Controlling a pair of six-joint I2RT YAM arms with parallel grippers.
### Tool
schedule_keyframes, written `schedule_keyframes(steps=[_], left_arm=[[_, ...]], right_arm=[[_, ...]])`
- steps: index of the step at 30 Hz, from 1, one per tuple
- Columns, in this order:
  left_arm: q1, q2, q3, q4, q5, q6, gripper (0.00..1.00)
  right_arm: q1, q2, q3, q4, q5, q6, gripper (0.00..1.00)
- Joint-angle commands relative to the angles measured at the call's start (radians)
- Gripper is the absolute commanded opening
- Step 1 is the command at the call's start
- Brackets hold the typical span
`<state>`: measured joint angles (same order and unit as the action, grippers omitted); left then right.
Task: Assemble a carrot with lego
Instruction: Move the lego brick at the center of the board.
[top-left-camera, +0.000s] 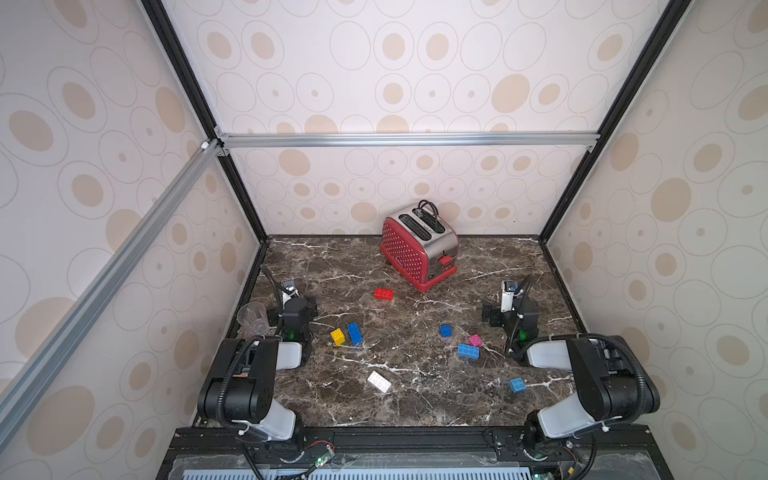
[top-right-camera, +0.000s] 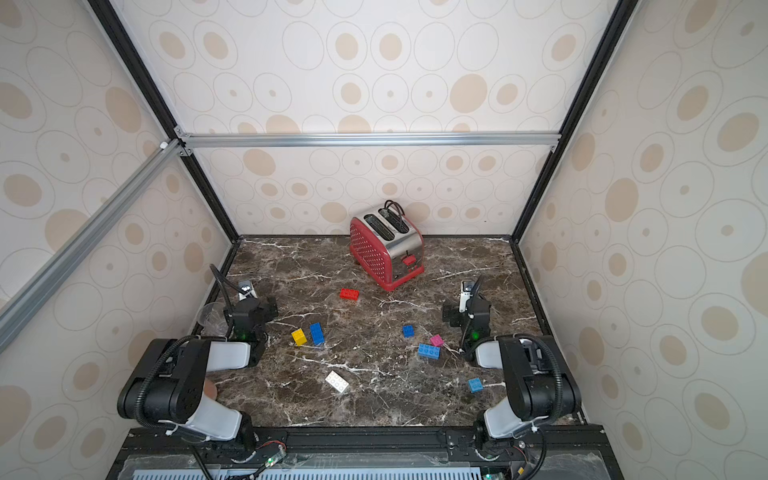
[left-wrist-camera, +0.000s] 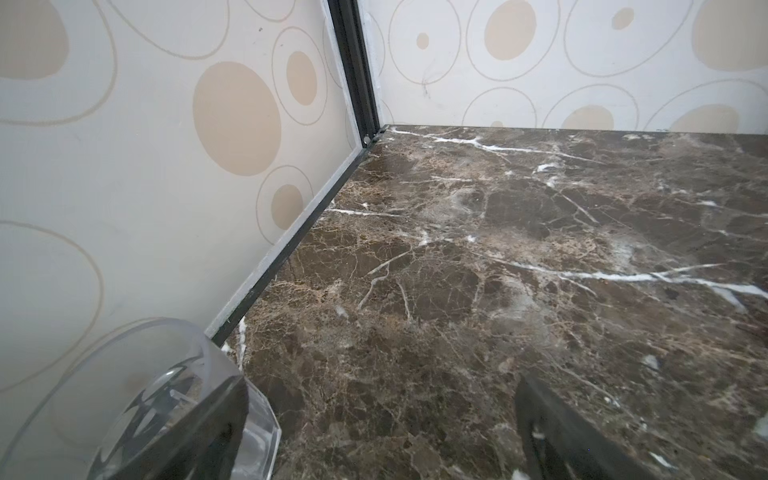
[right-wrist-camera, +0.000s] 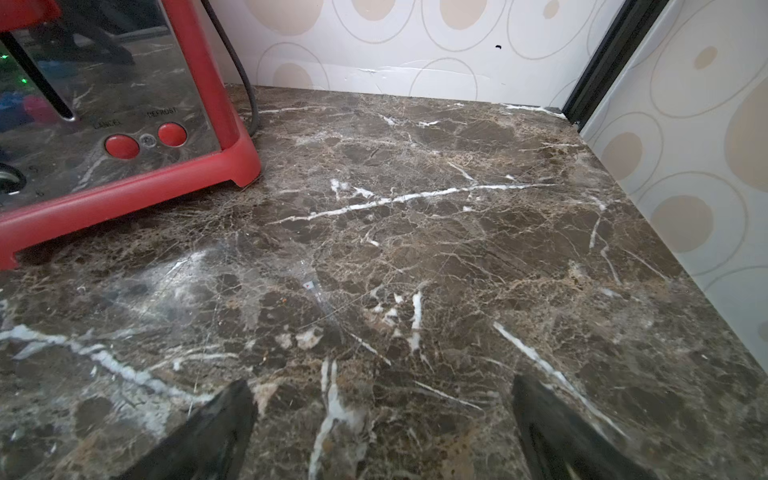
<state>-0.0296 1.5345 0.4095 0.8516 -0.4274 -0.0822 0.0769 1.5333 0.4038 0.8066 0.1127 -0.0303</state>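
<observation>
Far left, we're looking at a see-through plastic cup (top-left-camera: 252, 316) standing by the wall, and we can't tell whether it's got anything in it. The left gripper (left-wrist-camera: 382, 419) is hovering right next to it with its jaws spread wide and gripping nothing; the cup is sitting just outside one finger. The lego is all lying loose on the marble tabletop (top-left-camera: 415, 407), no two bricks joined, so no carrot yet. Moving right, we're seeing a yellow brick (top-left-camera: 337, 336) just beside a long blue brick (top-left-camera: 354, 333), a white brick (top-left-camera: 379, 381) nearer the front edge, and a red brick (top-left-camera: 383, 294) further back. Behind that, a red polka-dot toaster (top-left-camera: 419, 247) is sitting near the back wall with a black cord (top-left-camera: 428, 205) looping over its top. In the right wrist view we're reading "CANCEL" (right-wrist-camera: 107, 124) (first letter's fuzzy) and "DEFROST" (right-wrist-camera: 162, 113) above two red buttons. Then we're getting a small dark blue brick (top-left-camera: 446, 331), a wide light blue brick (top-left-camera: 468, 351) with a pink brick (top-left-camera: 475, 340) just beside it, and a tilted light blue brick (top-left-camera: 517, 385) near the front. The right gripper (right-wrist-camera: 384, 419) is hanging over bare marble, jaws wide apart, holding nothing.
</observation>
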Motion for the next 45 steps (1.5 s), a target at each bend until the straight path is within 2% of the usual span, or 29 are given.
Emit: schedule_keyframes(steps=[1, 22, 26, 27, 29, 30, 32, 34, 38, 42, 45], left_arm=[[0.004, 0.005, -0.003, 0.022, -0.002, -0.006, 0.99], [0.003, 0.005, -0.001, 0.02, 0.001, -0.006, 0.99], [0.002, -0.009, -0.014, 0.036, 0.0, -0.001, 0.99], [0.001, -0.022, -0.023, 0.035, 0.016, 0.007, 0.99], [-0.028, -0.044, -0.036, 0.06, 0.017, 0.049, 0.99], [-0.053, -0.062, -0.022, 0.019, -0.031, 0.069, 0.99], [-0.087, -0.14, 0.084, -0.258, -0.076, 0.072, 0.99], [-0.09, -0.188, 0.156, -0.436, -0.071, 0.023, 0.99], [-0.105, -0.272, 0.241, -0.662, -0.008, -0.069, 0.99], [-0.116, -0.307, 0.318, -0.877, 0.103, -0.164, 0.99], [-0.136, -0.339, 0.312, -0.935, 0.153, -0.2, 0.99]], right_arm=[[-0.011, 0.008, 0.013, 0.0, 0.002, 0.003, 1.0], [-0.01, 0.008, 0.014, -0.001, 0.001, 0.001, 1.0], [-0.011, -0.02, 0.014, 0.0, -0.049, -0.022, 1.0], [0.005, -0.059, 0.03, -0.067, -0.05, -0.043, 1.0], [0.046, -0.16, 0.122, -0.365, 0.017, -0.032, 1.0], [0.058, -0.185, 0.163, -0.47, 0.049, -0.006, 1.0], [0.093, -0.238, 0.232, -0.696, 0.102, 0.054, 1.0], [0.134, -0.278, 0.264, -0.844, 0.115, 0.118, 1.0], [0.198, -0.312, 0.3, -1.11, 0.101, 0.306, 1.0], [0.252, -0.33, 0.263, -1.222, 0.015, 0.45, 0.99], [0.271, -0.335, 0.213, -1.211, -0.071, 0.515, 1.0]])
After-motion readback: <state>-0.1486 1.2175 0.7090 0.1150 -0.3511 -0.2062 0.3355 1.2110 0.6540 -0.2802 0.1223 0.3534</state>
